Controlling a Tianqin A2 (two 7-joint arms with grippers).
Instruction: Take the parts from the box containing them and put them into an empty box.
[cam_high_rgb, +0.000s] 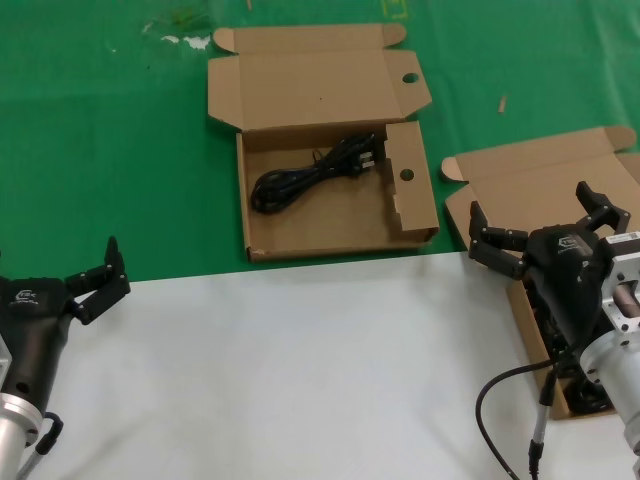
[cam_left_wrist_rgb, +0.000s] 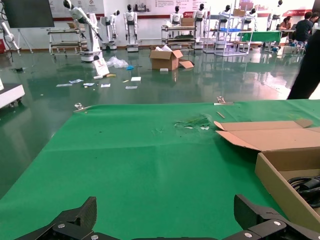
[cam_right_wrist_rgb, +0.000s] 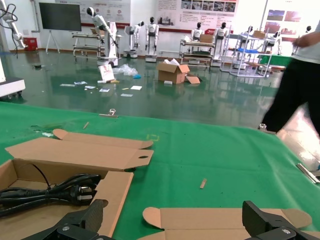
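Observation:
A cardboard box with round holes in its lid tab and side flap (cam_high_rgb: 262, 228) lies open at the middle of the green cloth. One black cable bundle (cam_high_rgb: 315, 175) rests in it; the right wrist view shows the same box (cam_right_wrist_rgb: 75, 155) and cable (cam_right_wrist_rgb: 50, 192). The plain-lidded box (cam_high_rgb: 540, 180) sits at the right, and dark cables (cam_high_rgb: 588, 396) in it show partly under my right arm. My right gripper (cam_high_rgb: 545, 235) hovers open over that box, holding nothing. At the far left my left gripper (cam_high_rgb: 95, 280) is open and empty, off to the side of the holed box (cam_left_wrist_rgb: 285, 180).
A white tabletop (cam_high_rgb: 300, 380) fills the near half, and green cloth (cam_high_rgb: 100, 150) the far half. Small scraps (cam_high_rgb: 185, 40) lie near the cloth's far edge. The robot's own black cord (cam_high_rgb: 500, 400) hangs beside the right arm.

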